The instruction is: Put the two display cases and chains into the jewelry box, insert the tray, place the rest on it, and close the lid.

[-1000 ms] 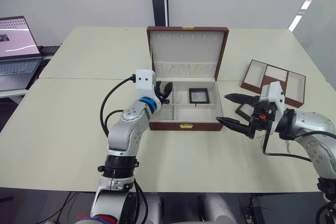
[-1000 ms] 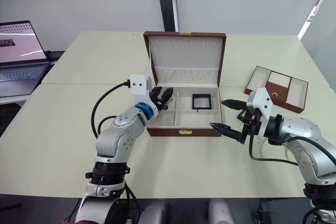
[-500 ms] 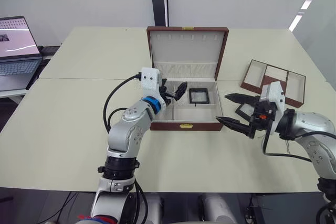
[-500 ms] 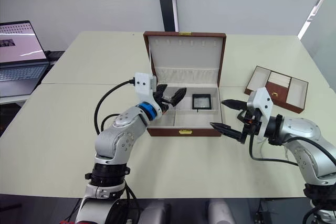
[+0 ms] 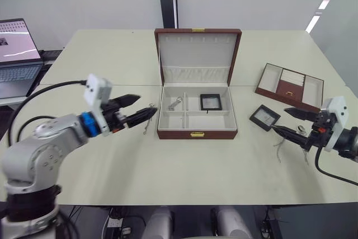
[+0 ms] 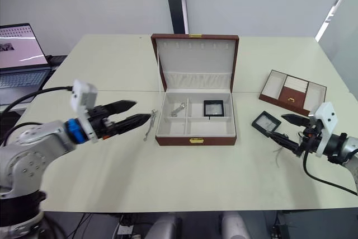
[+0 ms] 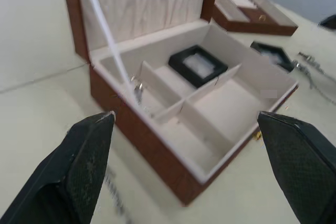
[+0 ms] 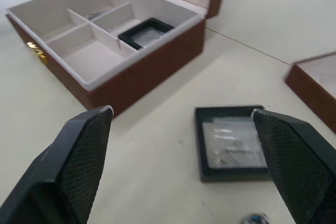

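Left pincer (image 5: 137, 113) hangs spread at frame left, aimed at the open jewelry box (image 5: 197, 110) at centre. Right pincer (image 5: 292, 122) gapes by a display case (image 5: 264, 117); a chain (image 5: 146, 124) lies lengthwise left of the box.

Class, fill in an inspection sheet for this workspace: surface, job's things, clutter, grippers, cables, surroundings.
Surface: pale table.
Job's things: jewelry box open, holding one display case and one chain; second display case on the table; second chain left of the box, two more chains at right; tray on the table.
Clutter: nothing seen.
Grippers: left gripper open, empty; right gripper open, empty.
Cables: black cable on the left arm.
Surroundings: laptop at far left.
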Robot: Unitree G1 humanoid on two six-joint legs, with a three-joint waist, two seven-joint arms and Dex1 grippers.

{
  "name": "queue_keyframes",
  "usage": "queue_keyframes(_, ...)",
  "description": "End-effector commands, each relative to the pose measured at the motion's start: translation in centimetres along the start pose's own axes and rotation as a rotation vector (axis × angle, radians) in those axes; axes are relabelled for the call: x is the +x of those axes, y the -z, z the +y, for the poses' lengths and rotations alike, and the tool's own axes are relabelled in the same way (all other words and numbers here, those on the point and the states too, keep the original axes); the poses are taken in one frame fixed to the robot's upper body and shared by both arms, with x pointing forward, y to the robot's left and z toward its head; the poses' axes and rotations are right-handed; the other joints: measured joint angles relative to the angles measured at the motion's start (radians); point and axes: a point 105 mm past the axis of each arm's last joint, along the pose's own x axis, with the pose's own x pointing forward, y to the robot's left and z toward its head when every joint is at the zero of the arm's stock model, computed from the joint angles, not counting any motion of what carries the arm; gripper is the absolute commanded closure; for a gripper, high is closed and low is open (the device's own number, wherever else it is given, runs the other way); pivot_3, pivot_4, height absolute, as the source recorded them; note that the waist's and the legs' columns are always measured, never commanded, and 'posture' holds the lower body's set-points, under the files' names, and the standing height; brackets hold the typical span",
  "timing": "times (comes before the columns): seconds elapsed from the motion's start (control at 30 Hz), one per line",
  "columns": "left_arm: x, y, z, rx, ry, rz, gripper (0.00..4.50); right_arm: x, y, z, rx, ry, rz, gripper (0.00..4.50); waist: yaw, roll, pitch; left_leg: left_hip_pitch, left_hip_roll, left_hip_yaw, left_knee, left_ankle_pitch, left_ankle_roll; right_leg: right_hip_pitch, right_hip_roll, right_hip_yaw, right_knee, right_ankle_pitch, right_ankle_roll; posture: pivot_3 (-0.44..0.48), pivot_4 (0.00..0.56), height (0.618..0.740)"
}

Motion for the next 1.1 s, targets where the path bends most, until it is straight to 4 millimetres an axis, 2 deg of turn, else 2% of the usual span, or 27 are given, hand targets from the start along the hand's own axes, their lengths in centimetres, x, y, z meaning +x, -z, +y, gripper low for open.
queue_keyframes(0.03,-3.0,0.1,2.9,0.072,-0.15,0.015,0.02,-1.6,-0.5,-1.7,-0.051,0.076,-0.014,0.0,0.001,-0.001,0.001,0.0,0.0,0.0,0.0,0.0,0.0,0.0,0.0,0.0,0.0,0.0,0.0,0.0,0.15,0.74)
queue_keyframes(0.13,-5.8,1.0,5.4,0.077,-0.314,0.039,0.02,-2.5,0.3,-2.8,-0.04,0.142,0.0,0.0,0.001,-0.001,0.001,0.0,0.001,0.0,-0.002,0.0,0.0,0.0,0.0,0.0,-0.001,0.0,0.0,0.0,0.15,0.74)
queue_keyframes(0.23,-8.1,2.2,6.8,0.062,-0.43,0.046,0.02,-3.5,1.2,-3.9,-0.026,0.203,0.005,0.0,0.001,-0.001,0.001,0.001,0.001,0.001,-0.005,0.0,0.0,-0.001,-0.001,0.001,-0.002,0.0,0.0,0.0,0.15,0.74)
queue_keyframes(0.4,-11.3,4.7,9.2,0.018,-0.626,0.043,0.02,-5.0,2.8,-5.7,0.003,0.317,0.007,0.0,0.001,-0.001,0.001,0.004,0.001,0.002,-0.011,0.0,0.0,0.0,-0.002,0.001,-0.004,-0.001,-0.001,0.0,0.15,0.74)
queue_keyframes(0.53,-12.9,5.6,10.7,0.003,-0.749,0.013,0.02,-5.6,3.6,-6.6,0.012,0.365,0.012,0.0,0.0,-0.001,0.001,0.004,0.001,0.002,-0.011,0.0,0.0,0.0,-0.002,0.001,-0.004,-0.001,-0.001,0.0,0.15,0.74)
queue_keyframes(0.67,-13.7,6.1,11.6,-0.01,-0.828,-0.019,0.02,-5.7,4.4,-6.7,0.018,0.394,0.014,0.0,0.0,-0.001,0.001,0.004,0.001,0.002,-0.011,0.0,0.0,0.0,-0.002,0.001,-0.003,-0.001,-0.001,0.0,0.15,0.74)
queue_keyframes(1.1,-12.5,6.1,11.2,-0.022,-0.802,-0.03,0.02,-6.0,5.0,-7.0,0.013,0.425,0.019,0.0,0.0,-0.001,0.001,0.004,0.001,0.002,-0.011,0.0,0.0,0.0,-0.002,0.001,-0.003,-0.001,-0.001,0.0,0.15,0.74)
